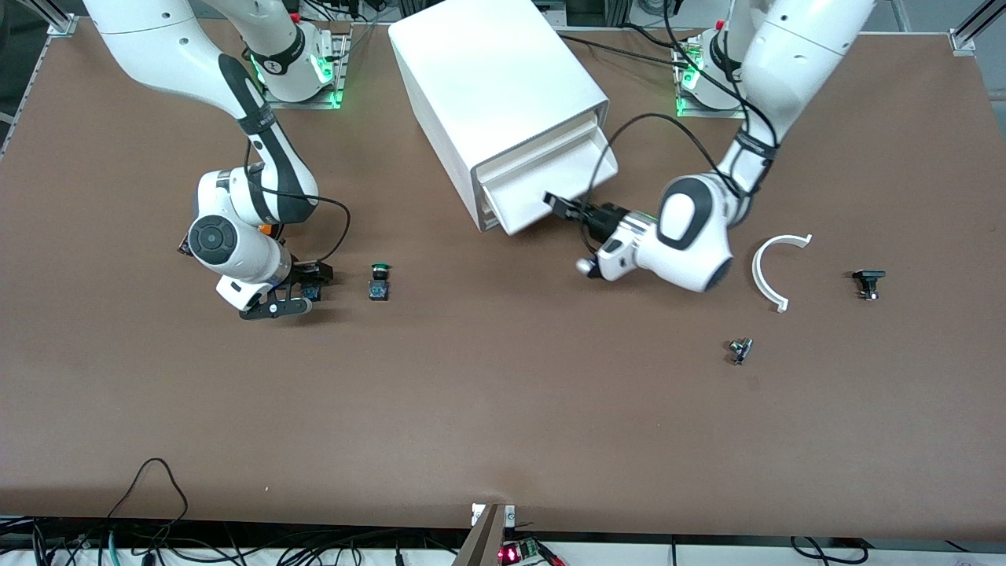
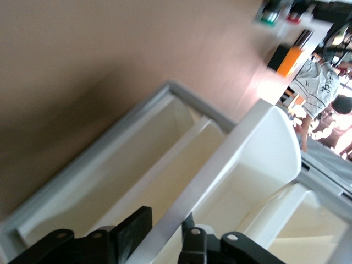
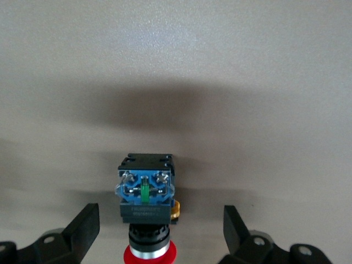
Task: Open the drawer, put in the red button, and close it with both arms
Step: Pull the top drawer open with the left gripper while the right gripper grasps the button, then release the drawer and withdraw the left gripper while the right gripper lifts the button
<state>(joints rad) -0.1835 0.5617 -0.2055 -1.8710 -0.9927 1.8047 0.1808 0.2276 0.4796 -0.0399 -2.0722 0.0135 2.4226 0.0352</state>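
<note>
My left gripper [image 1: 556, 206] pinching slat front of shallow white plastic drawer [image 1: 550, 179], partly out of big white boxy cabinet [image 1: 495, 86], making room. My right gripper [image 1: 302, 292], fingers spread, straddling tiny red-capped push button [image 3: 146, 206] lying on brown table [image 1: 503, 409] near green-capped button [image 1: 380, 281], preparing grasp.

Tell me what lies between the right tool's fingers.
The red button lies on the table between the open right tool's fingers, untouched, in the right wrist view.
</note>
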